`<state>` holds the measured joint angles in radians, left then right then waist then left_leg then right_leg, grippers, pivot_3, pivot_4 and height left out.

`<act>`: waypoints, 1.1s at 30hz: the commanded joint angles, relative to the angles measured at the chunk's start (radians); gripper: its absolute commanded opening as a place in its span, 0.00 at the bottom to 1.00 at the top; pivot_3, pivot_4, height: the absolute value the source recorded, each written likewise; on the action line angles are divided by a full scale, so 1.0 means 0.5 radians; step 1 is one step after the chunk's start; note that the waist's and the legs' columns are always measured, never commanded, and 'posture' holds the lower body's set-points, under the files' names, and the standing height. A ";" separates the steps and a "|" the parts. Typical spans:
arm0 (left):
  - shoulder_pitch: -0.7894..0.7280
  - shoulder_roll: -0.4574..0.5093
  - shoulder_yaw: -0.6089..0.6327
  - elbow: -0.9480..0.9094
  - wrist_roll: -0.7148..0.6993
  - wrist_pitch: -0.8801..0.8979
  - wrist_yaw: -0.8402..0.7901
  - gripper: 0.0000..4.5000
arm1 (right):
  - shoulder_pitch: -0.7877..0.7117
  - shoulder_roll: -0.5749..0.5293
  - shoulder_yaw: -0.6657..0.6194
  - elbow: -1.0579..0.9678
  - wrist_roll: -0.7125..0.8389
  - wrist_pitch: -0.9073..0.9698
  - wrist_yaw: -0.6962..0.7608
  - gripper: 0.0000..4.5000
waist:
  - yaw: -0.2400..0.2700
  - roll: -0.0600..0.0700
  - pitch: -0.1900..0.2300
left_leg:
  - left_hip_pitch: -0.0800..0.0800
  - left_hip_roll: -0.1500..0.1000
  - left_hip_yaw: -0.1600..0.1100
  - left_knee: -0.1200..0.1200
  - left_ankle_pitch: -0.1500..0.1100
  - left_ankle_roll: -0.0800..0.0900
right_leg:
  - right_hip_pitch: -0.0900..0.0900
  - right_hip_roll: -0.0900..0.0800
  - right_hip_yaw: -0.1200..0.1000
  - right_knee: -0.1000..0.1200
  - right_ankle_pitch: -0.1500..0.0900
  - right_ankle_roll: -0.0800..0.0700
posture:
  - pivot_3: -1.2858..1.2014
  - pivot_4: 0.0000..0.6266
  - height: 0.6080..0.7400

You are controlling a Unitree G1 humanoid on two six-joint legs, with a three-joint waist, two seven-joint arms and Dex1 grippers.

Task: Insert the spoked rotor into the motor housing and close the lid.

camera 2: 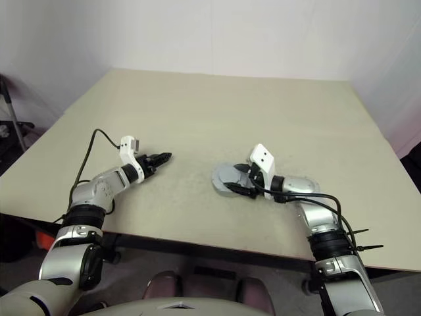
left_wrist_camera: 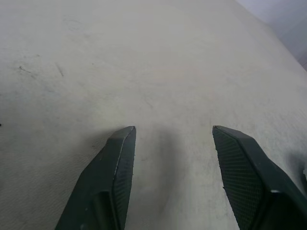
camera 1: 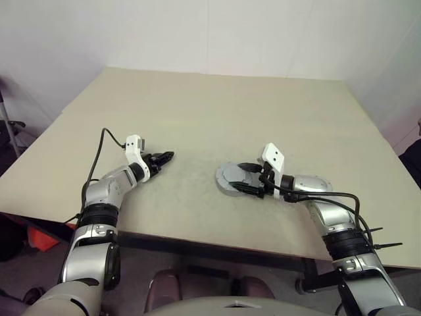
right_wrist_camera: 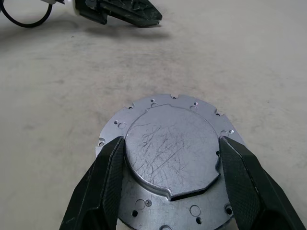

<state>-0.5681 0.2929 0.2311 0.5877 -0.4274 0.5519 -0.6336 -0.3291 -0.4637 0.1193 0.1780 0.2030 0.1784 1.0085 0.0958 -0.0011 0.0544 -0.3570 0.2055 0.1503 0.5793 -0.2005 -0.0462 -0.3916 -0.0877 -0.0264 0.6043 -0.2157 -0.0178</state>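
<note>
On the beige desk (camera 1: 197,112) the motor housing (right_wrist_camera: 120,129) lies with the lid (right_wrist_camera: 168,148) seated on top, so the rotor looks already enclosed and the task seems nearly finished. Right gripper (right_wrist_camera: 170,184) straddles the lid with jaws spread at its edge, grip uncertain; left gripper (camera 1: 164,158) waits well apart, jaws parted and empty.

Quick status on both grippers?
Left gripper: open, empty, above the table.
Right gripper: fingers on either side of the lid; grip cannot be told.
</note>
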 commanded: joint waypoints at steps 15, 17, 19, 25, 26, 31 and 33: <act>-0.012 0.015 0.010 -0.050 -0.006 -0.022 -0.005 0.60 | -0.016 -0.009 0.013 -0.070 -0.011 -0.051 -0.025 0.66 | 0.000 0.000 0.000 | 0.000 0.000 0.000 0.000 0.000 0.000 | 0.000 0.000 0.000 0.000 0.000 0.000 | 0.52 0.00 1.00; -0.007 0.015 0.013 -0.057 -0.009 -0.021 -0.002 0.60 | -0.013 -0.015 0.028 -0.053 -0.030 -0.062 -0.020 0.66 | 0.000 0.000 0.000 | 0.000 0.000 0.000 0.000 0.000 0.000 | 0.000 0.000 0.000 0.000 0.000 0.000 | 0.52 0.00 1.00; -0.003 0.015 0.015 -0.063 -0.011 -0.019 0.000 0.60 | -0.014 -0.015 0.030 -0.034 -0.039 -0.062 -0.029 0.66 | 0.000 0.000 0.000 | 0.000 0.000 0.000 0.000 0.000 0.000 | 0.000 0.000 0.000 0.000 0.000 0.000 | 0.52 0.00 1.00; 0.015 0.011 0.015 -0.086 -0.015 -0.011 0.005 0.60 | -0.021 -0.011 0.034 0.007 -0.073 -0.055 -0.061 0.66 | -0.001 0.000 0.000 | 0.001 0.000 0.000 0.000 0.000 0.000 | 0.001 0.000 0.000 0.000 0.000 0.000 | 0.52 0.00 1.00; 0.016 0.011 0.014 -0.087 -0.015 -0.011 0.004 0.60 | -0.023 -0.009 0.032 0.013 -0.071 -0.051 -0.067 0.66 | -0.001 0.000 0.000 | 0.001 0.000 0.000 0.000 0.000 0.000 | 0.001 0.000 0.000 0.000 0.000 0.000 | 0.52 0.00 1.00; 0.016 0.010 0.012 -0.088 -0.015 -0.009 0.004 0.60 | -0.026 -0.021 0.036 0.032 -0.085 -0.062 -0.077 0.66 | -0.001 0.000 0.000 | 0.003 0.000 0.000 0.000 0.000 0.000 | 0.002 0.000 0.000 0.000 0.000 0.000 | 0.52 0.00 1.00; 0.014 0.011 0.013 -0.086 -0.015 -0.010 0.005 0.60 | -0.017 -0.026 0.037 0.022 -0.077 -0.062 -0.065 0.66 | -0.001 0.000 0.000 | 0.003 0.000 0.000 0.000 0.000 0.000 | 0.002 0.000 0.001 0.001 0.000 0.000 | 0.52 0.00 1.00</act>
<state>-0.5540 0.2926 0.2323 0.5727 -0.4284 0.5522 -0.6297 -0.3313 -0.4666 0.1349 0.1834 0.1762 0.1530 0.9798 0.0953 -0.0011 0.0544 -0.3554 0.2055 0.1502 0.5791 -0.2004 -0.0463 -0.3905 -0.0877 -0.0261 0.6046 -0.2157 -0.0178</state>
